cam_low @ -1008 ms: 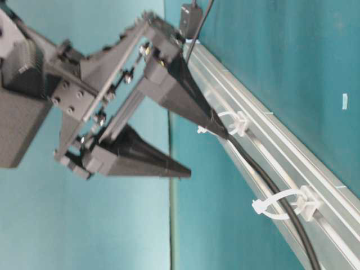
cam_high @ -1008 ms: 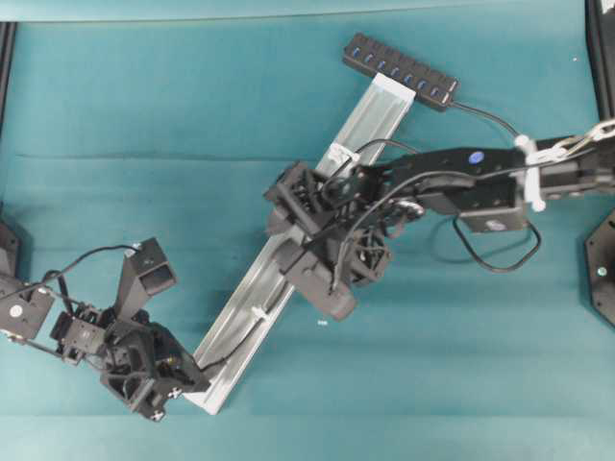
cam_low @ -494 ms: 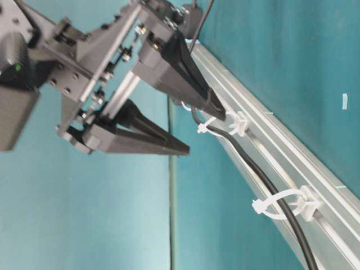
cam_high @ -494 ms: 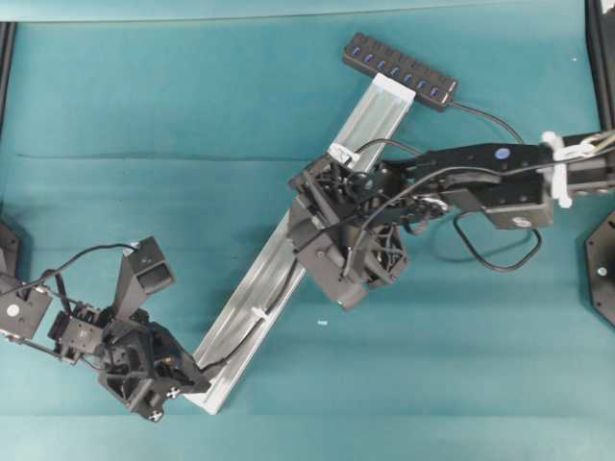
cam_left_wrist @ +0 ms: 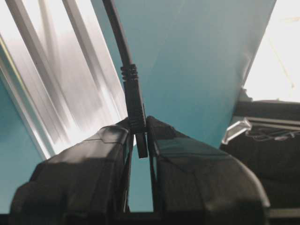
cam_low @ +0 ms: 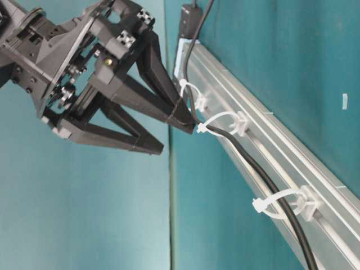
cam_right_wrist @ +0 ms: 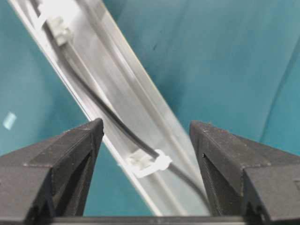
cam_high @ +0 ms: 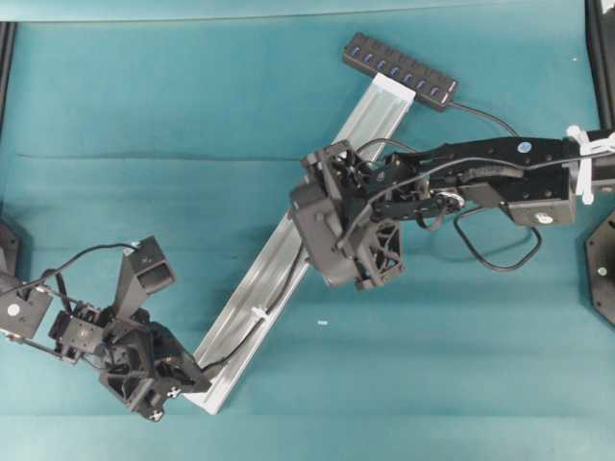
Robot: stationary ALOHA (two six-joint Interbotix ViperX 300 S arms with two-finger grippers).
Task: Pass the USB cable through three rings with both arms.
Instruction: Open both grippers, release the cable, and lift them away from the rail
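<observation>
Two grippers are at work on our robot. Our left gripper (cam_left_wrist: pixel 140 140) is pressed almost together and pinches the small dark plug (cam_left_wrist: pixel 136 112) at the end of the USB cable (cam_low: pixel 264 180). The plug sticks up from between the two fingers, and the cord runs on up and away from them. A long silver rail (cam_left_wrist: pixel 70 70) lies just beside this gripper, on its left in the wrist view. From above, the left gripper (cam_high: pixel 183 370) sits at the low end of the rail (cam_high: pixel 259 288).

Our right gripper (cam_right_wrist: pixel 145 136) is spread wide and holds nothing. Between its two fingers, and farther off, we see the rail, the black cable lying along it, and one white ring (cam_right_wrist: pixel 147 164) with the cable going through it. Another ring (cam_right_wrist: pixel 56 23) sits farther along, up and to the left. From the table-level view, the tip of one finger (cam_low: pixel 180 115) of the right gripper (cam_low: pixel 177 135) is just beside the middle ring (cam_low: pixel 225 125); we cannot tell if it touches. The cable goes through all three rings (cam_low: pixel 281 203) there. The black hub (cam_high: pixel 399 70) lies at the far end of the rail, well apart from both grippers.
</observation>
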